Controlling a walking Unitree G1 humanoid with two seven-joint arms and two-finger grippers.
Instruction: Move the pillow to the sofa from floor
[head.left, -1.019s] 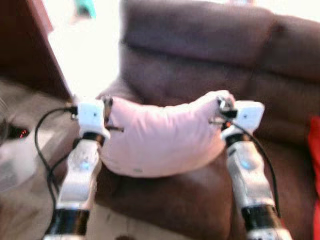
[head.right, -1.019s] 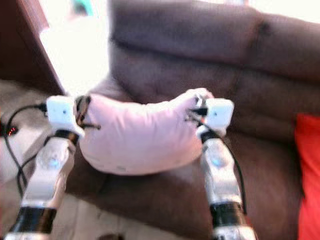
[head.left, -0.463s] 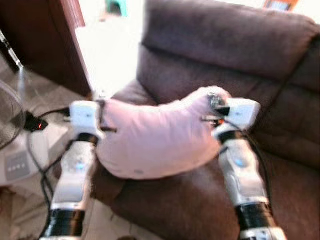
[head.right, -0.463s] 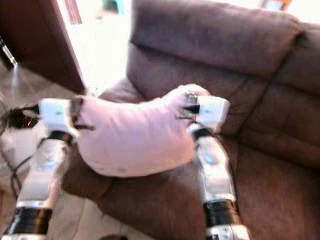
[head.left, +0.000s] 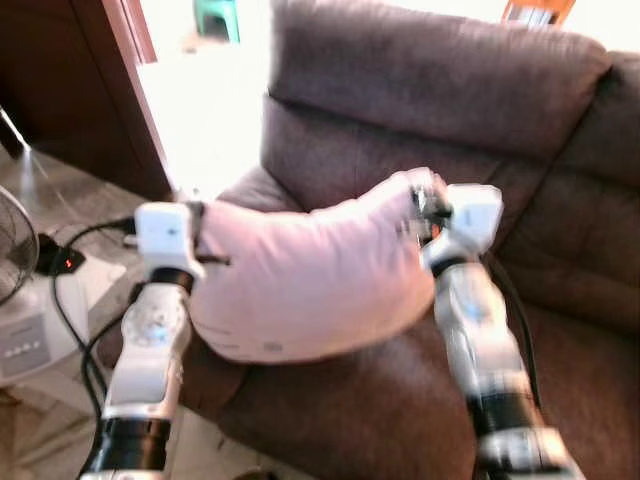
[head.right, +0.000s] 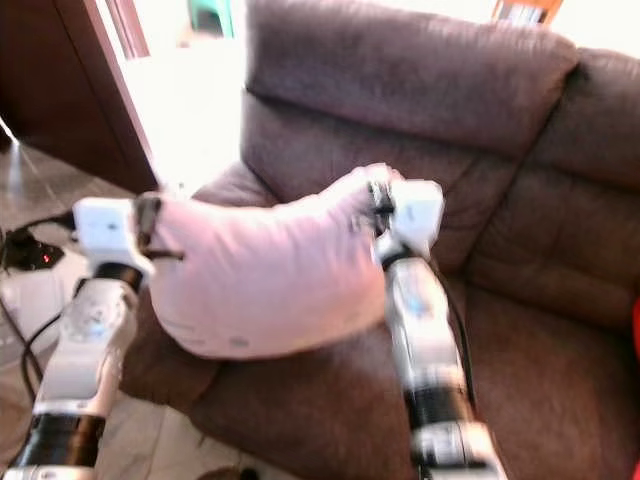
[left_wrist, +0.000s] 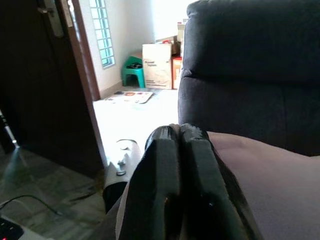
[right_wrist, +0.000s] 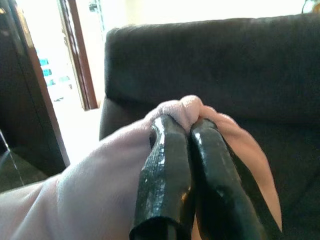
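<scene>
A pale pink pillow (head.left: 310, 275) hangs between my two arms, held up over the left end of the brown sofa (head.left: 440, 80). My left gripper (head.left: 205, 240) is shut on the pillow's left corner; in the left wrist view its fingers (left_wrist: 180, 185) press together over pink cloth (left_wrist: 280, 185). On the pillow's upper right corner my right gripper (head.left: 425, 205) is shut, its fingers (right_wrist: 185, 175) pinching a fold of the pillow (right_wrist: 100, 200). The pillow sags in the middle, its bottom just above the sofa's armrest and seat.
A dark wooden door (head.left: 60, 90) stands at the left beside a bright doorway. A white fan base (head.left: 25, 335) and black cables (head.left: 75, 300) lie on the floor at the left. The sofa seat (head.left: 560, 380) stretches to the right.
The camera has swung, so the sofa and doorway shifted in view. Both grippers stay shut on the pillow's corners; the right arm has drawn slightly inward and looks blurred.
</scene>
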